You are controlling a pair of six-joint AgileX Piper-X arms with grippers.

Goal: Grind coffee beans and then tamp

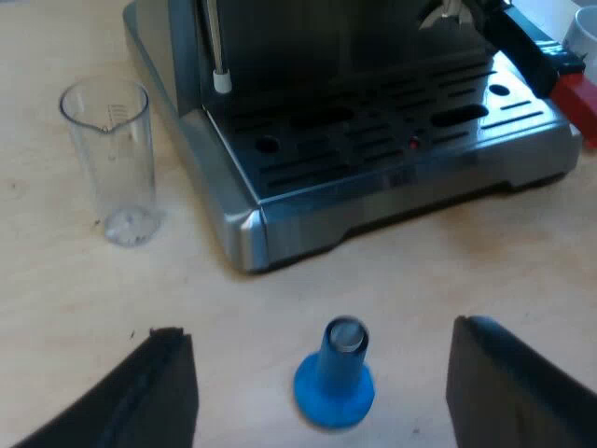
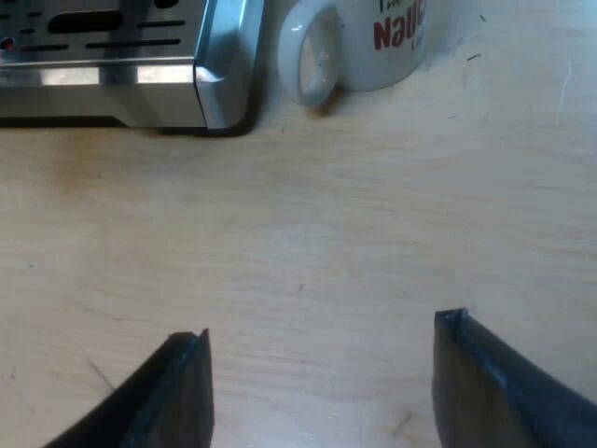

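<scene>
A blue tamper stands upright on the wooden table just before the espresso machine. My left gripper is open, its two black fingers wide apart on either side of the tamper without touching it. The metal holder is locked into the machine's front, its dark handle ending in red. A clear measuring glass stands empty beside the machine's corner. My right gripper is open over bare wood, near the machine's corner and a white mug with red lettering.
The machine's slotted drip tray faces my left gripper, and a steam wand with a white tip hangs above it. Open tabletop lies between my right gripper and the mug.
</scene>
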